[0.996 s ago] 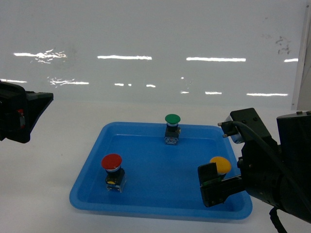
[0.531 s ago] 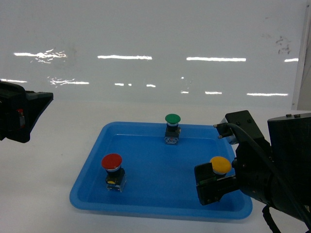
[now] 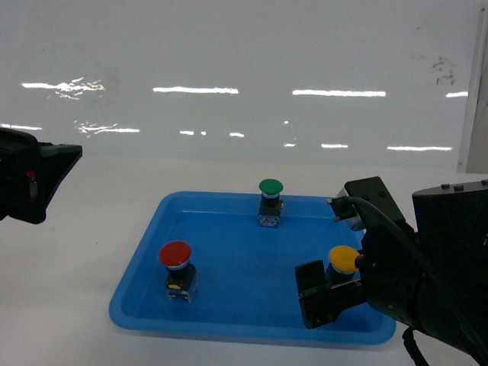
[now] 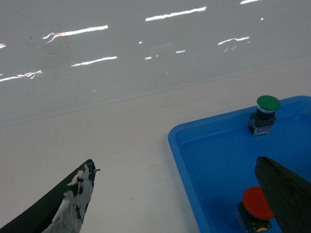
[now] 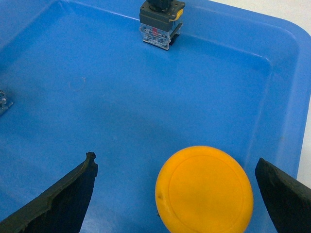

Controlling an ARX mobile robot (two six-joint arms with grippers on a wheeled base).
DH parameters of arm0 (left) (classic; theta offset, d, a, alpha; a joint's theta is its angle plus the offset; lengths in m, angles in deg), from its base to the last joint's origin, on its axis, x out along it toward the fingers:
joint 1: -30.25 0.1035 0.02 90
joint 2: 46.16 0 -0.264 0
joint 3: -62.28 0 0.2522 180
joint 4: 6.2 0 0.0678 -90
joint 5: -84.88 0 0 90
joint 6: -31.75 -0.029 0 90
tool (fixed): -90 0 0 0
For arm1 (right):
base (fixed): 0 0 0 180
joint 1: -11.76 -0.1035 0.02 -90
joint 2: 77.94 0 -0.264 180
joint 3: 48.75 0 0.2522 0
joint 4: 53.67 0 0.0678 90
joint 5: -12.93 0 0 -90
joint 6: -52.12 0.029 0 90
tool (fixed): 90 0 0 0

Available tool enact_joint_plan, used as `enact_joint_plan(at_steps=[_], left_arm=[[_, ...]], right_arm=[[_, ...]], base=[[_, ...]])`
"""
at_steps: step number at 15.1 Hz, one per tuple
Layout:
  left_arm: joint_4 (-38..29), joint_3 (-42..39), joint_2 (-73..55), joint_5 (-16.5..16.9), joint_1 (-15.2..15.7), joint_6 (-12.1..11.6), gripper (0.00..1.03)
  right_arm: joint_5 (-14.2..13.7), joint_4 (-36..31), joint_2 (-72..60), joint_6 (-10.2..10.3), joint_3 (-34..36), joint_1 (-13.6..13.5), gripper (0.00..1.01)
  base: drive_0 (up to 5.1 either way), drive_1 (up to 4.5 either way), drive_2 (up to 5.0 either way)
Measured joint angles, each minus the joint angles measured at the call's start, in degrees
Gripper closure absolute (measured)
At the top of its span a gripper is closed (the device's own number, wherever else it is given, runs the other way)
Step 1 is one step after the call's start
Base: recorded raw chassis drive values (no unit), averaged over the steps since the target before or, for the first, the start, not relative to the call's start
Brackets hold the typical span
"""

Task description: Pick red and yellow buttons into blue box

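Flanking round glossy yellow button

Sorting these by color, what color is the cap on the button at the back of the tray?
Green, clearest in the head view.
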State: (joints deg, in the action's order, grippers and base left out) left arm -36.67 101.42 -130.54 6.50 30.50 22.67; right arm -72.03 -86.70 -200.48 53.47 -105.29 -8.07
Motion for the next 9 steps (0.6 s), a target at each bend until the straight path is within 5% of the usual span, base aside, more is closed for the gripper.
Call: enact_joint_plan(at_steps=[4, 9], left_arm=[[0.0, 0.0, 0.0, 0.0, 0.0, 0.0, 0.05], [0.0, 0.0, 0.0, 0.0, 0.0, 0.0, 0.05]], right_arm=[[0.0, 0.0, 0.0, 0.2, 0.0, 0.0, 0.04], [0.0, 0.0, 0.0, 0.2, 0.0, 0.0, 0.61]], base=[[0.0, 0.00, 0.0], [0.0, 0.00, 0.0]])
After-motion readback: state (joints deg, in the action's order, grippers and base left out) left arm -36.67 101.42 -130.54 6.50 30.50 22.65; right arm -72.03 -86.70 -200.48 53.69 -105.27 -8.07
